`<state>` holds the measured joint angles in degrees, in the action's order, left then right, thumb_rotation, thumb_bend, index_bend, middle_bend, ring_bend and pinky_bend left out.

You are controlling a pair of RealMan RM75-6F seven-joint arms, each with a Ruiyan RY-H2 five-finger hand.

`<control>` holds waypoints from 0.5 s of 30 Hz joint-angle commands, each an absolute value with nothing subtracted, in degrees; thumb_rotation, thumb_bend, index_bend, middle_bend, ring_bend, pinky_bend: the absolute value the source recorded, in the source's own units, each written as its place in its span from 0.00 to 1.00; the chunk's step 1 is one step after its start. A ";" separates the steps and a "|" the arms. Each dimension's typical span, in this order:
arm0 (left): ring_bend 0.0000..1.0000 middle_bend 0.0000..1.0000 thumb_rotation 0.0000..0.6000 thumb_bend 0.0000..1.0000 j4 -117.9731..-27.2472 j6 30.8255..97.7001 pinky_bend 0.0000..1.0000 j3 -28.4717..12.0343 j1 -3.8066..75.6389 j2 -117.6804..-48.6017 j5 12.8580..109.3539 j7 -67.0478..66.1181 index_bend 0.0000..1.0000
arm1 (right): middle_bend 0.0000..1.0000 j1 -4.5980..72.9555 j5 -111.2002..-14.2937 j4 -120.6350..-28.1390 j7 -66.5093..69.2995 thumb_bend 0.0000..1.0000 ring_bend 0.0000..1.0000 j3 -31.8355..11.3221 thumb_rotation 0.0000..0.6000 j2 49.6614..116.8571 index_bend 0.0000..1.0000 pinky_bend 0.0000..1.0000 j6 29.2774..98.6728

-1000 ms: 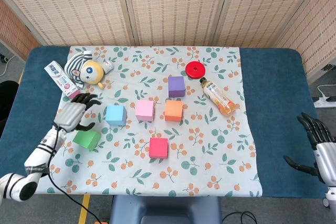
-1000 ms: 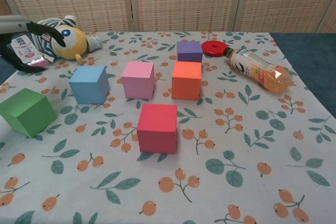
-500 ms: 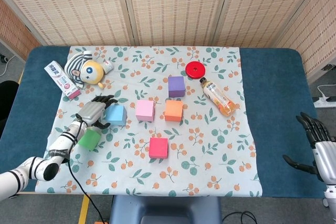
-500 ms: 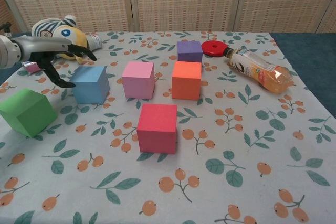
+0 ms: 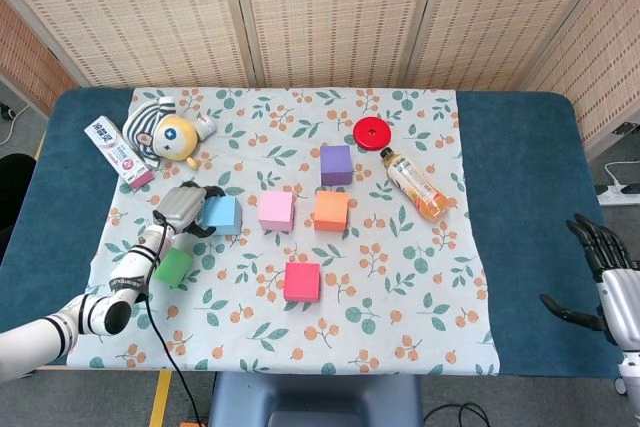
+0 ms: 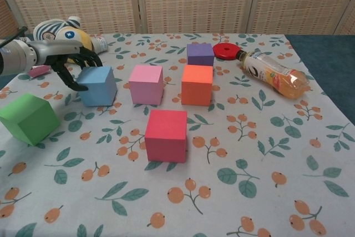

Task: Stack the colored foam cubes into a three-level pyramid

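Note:
Six foam cubes lie apart on the floral cloth (image 5: 420,297), none stacked. The blue cube (image 5: 222,215) (image 6: 98,85) has my left hand (image 5: 183,209) (image 6: 69,59) at its left side, fingers over its back top edge and thumb on its front face, gripping it on the cloth. Next to it in a row are the pink cube (image 5: 276,210) (image 6: 146,84) and orange cube (image 5: 331,211) (image 6: 197,84). The purple cube (image 5: 336,164) sits behind them, the red cube (image 5: 302,281) (image 6: 166,135) in front, the green cube (image 5: 172,266) (image 6: 28,117) front left. My right hand (image 5: 610,277) hangs open off the table's right edge.
A drink bottle (image 5: 415,184) lies on its side at the right beside a red disc (image 5: 371,131). A striped plush toy (image 5: 165,135) and a white tube (image 5: 117,151) lie at the back left. Blue tabletop (image 5: 520,177) borders the cloth on both sides.
My left hand moved right from beside the green cube to the blue cube and closed around its left side; the cube shifted slightly right. The right hand stayed put.

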<state>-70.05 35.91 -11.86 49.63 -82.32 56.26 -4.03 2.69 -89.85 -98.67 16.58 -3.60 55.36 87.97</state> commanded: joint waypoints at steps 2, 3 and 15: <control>0.29 0.32 1.00 0.32 -69.95 36.40 0.17 -12.63 50.15 -82.16 56.26 -3.47 0.42 | 0.00 2.75 -89.63 -98.66 16.50 0.00 0.00 -3.63 1.00 55.36 0.00 0.00 87.82; 0.29 0.32 1.00 0.32 -69.56 36.28 0.17 -12.79 50.39 -82.32 56.24 -3.35 0.41 | 0.00 2.78 -89.50 -98.67 16.43 0.00 0.00 -3.65 1.00 55.36 0.00 0.00 87.72; 0.28 0.32 1.00 0.32 -65.18 32.37 0.17 -13.27 54.19 -85.55 55.43 -2.76 0.41 | 0.00 2.91 -88.34 -98.91 15.68 0.00 0.00 -3.86 1.00 55.42 0.00 0.00 87.13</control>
<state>-65.26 32.68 -13.40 53.89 -85.38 55.55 -2.52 2.91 -88.36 -98.90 15.70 -3.84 55.43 87.15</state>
